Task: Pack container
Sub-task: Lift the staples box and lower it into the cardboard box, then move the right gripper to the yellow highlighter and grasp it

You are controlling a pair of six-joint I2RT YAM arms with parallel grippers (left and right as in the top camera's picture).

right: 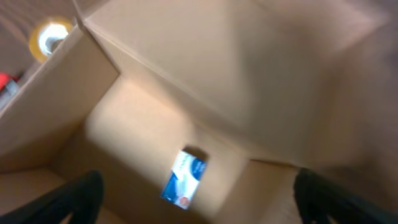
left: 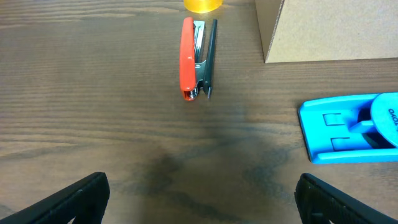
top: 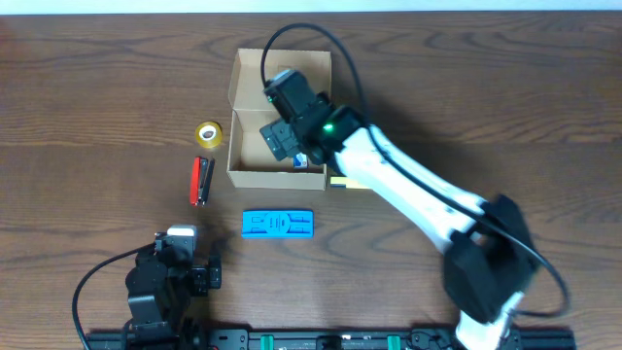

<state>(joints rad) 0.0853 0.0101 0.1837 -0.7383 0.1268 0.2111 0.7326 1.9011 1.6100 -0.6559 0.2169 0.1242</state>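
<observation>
The container [top: 251,146], a tan cardboard box, sits on the bench [top: 97,87] a little left of centre and towards the far side. Its opening faces up. The hinged lid [top: 255,76] is folded back along the far edge, so the flap points away from the robot. The body looks slightly wider from left to right than from front to back, and its walls run nearly square to the bench edges.

In the right wrist view, one small white-and-blue packet [right: 184,179] lies flat on the container floor near a corner. No other item shows on the part of the floor in view.

The right gripper [top: 289,146] hangs over the open container towards its right side and points down into it. Its two dark fingers [right: 78,199] are spread wide apart with nothing clamped between them, and the packet lies below the gap.

The left gripper [left: 202,186] is low over the near-left bench, well apart from the container. Its fingers [left: 78,199] are also wide apart and hold nothing.

A red stapler [top: 201,181] lies ahead of the left gripper, with its long axis running front to back. A yellow tape roll [top: 207,134] sits just beyond it, beside the container's left wall. A flat blue item [top: 278,224] lies lengthwise left to right, just in front of the container's near wall and not touching it.
</observation>
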